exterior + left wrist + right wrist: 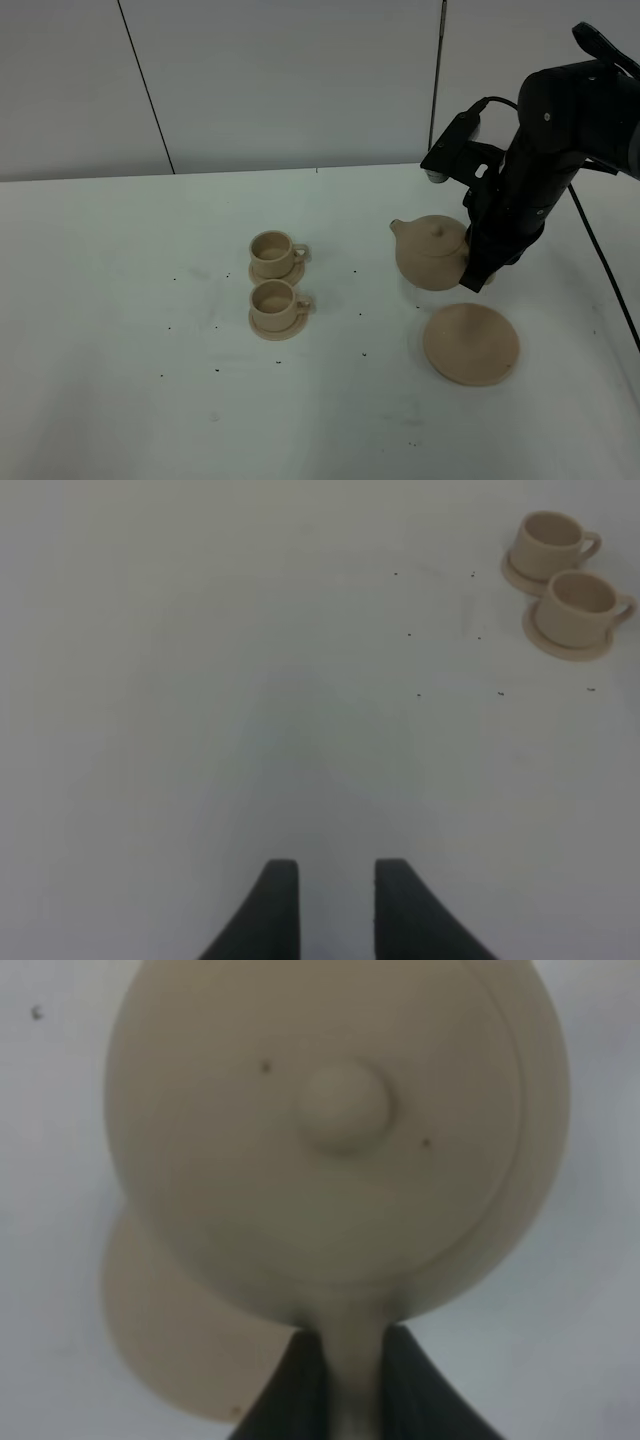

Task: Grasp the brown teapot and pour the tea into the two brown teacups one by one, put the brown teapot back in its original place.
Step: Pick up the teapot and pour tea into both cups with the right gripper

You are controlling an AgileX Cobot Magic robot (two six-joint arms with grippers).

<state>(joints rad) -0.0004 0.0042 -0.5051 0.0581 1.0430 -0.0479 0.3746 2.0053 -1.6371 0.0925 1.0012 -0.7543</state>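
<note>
The teapot (432, 252) is squat and round, dull tan like clay, with a smooth lid, a little ball knob on top and a short spout that points left; it sits level in the air on the right side of the table (120, 380), just to the far side of the big saucer (470, 344); the right pincer (350, 1355) is squeezed tight on its thin loop handle, dark fingers on both sides of the loop; the black arm (540, 150) comes down to it from the far right. The big saucer is flat, round and the same dull tan; nothing rests on it, and from the right wrist part of it is hidden under the pot. Left of the pot and well apart from it stand two small tan cups, the far cup (272, 250) and the near cup (274, 298), one right behind the other; each is round with a tiny loop handle on its right side, and each sits on its own small saucer (278, 325); inside they look the same tan, and I cannot tell if there is any tea in them. The left pincer (336, 870) hangs over bare table with its two dark fingers a little apart and nothing between them. The table is white and smooth with tiny dark specks (361, 352) here and there; the far wall (300, 80) is plain grey with thin dark lines.
</note>
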